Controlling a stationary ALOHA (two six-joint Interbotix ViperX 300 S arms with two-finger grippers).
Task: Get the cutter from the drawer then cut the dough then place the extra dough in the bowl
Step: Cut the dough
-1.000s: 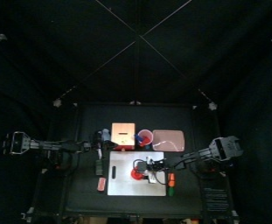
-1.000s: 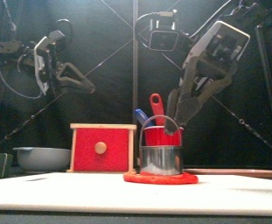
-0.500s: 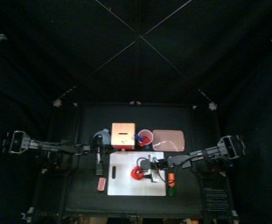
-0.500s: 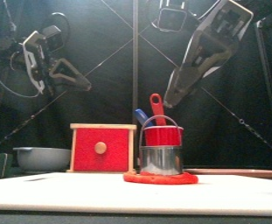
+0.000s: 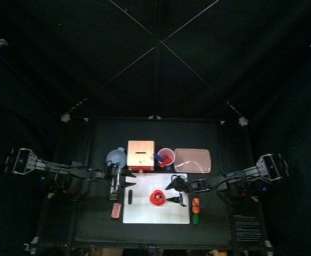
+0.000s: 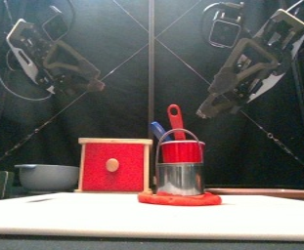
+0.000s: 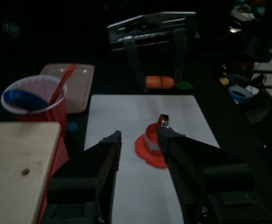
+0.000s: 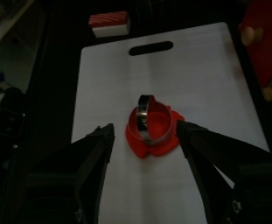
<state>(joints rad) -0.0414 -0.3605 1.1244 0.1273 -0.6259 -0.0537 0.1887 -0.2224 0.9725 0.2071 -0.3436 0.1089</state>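
Jaws of both grippers stand apart, grasping nothing. From above, we see the left gripper (image 5: 118, 182) and right gripper (image 5: 185, 186) either side of the white cutting board (image 5: 151, 213), where the cutter (image 5: 157, 196) sits on the red dough (image 5: 148, 200). From the front, the drawer front (image 6: 113, 165) looks closed; the bowl (image 6: 46, 176) stands apart from the dough. Both wrist views show cutter on dough. We judge the fetch done, the cut uncertain, the bowl step left.
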